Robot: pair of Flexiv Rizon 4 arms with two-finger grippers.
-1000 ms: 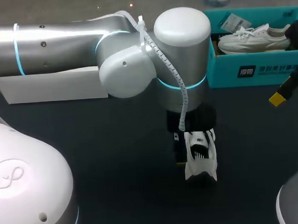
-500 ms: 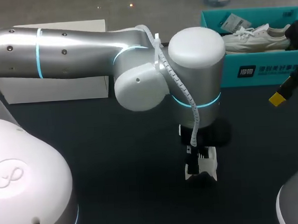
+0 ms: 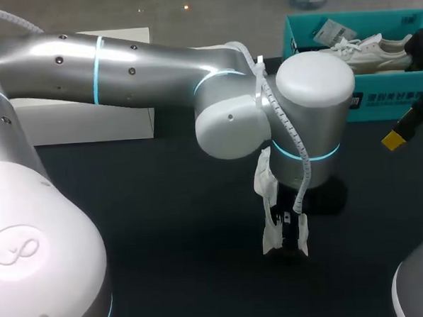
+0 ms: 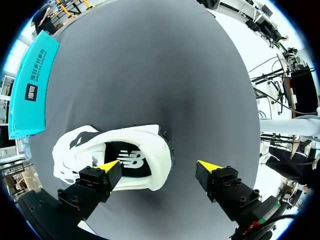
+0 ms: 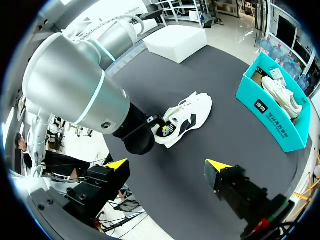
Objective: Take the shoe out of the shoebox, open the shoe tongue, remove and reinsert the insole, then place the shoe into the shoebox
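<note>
Left gripper (image 4: pixel 159 166) was open, jaws wide and gripping nothing. One fingertip (image 4: pixel 107 166) sat over the mouth of the white sneaker (image 4: pixel 135 137), just above the dark insole (image 4: pixel 131 161). Couldn't tell if it touched. The other fingertip (image 4: pixel 210 166) was past the heel, over bare table (image 4: pixel 150 60), apart from the shoe. So the heel collar was between the fingers, about midway.

My read: shoe was out of the box, and the step in hand was the tongue or insole work. Tongue state wasn't readable from here.

How I'd do it well:
- To pull the insole, drop the inside finger onto its heel edge and pinch insole only, not insole plus heel wall.
- Close slowly. A light shoe will likely slide on that smooth top.
- Peel up and back toward the heel, not straight up, or the whole shoe comes along.
- Nothing was bracing the shoe. The right gripper (image 5: pixel 167 165) was open and empty, well back from it, and could pin the toe.

Further ahead of the left gripper, the teal shoebox (image 4: pixel 32 90) sat well apart from the sneaker, with a second sneaker (image 5: pixel 282 95) lying inside it.
</note>
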